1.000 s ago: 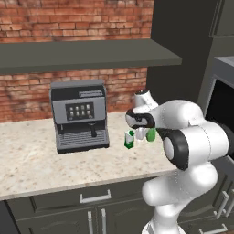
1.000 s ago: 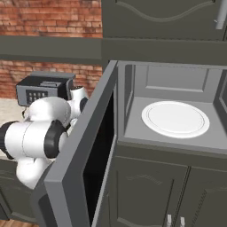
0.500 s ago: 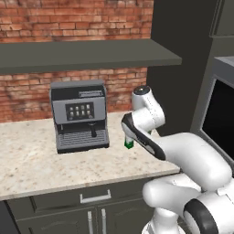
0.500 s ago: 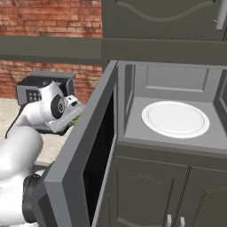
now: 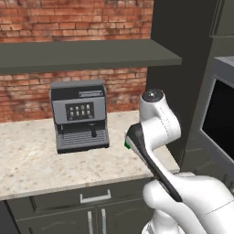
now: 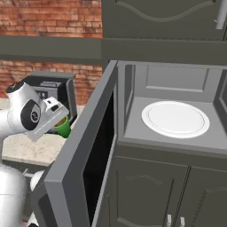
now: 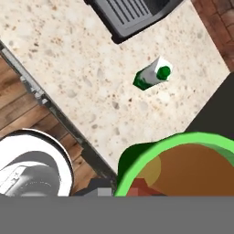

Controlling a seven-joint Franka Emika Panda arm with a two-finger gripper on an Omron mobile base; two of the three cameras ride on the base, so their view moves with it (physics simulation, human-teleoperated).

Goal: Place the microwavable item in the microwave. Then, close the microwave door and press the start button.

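The green cup (image 6: 63, 128) with brown contents is held in the closed gripper (image 6: 56, 120), lifted clear of the counter (image 5: 41, 169) and left of the open microwave door (image 6: 84, 155). A collision with that door's edge is judged the main risk if the cup is swung right too low or too tightly; tilting could spill the contents. The microwave (image 6: 173, 106) stands open, its white turntable (image 6: 175, 119) bare. On the speckled stone counter a green-and-white carton (image 7: 152, 76) is left near the grey coffee machine (image 5: 80, 116), before a red brick wall (image 5: 68, 18).
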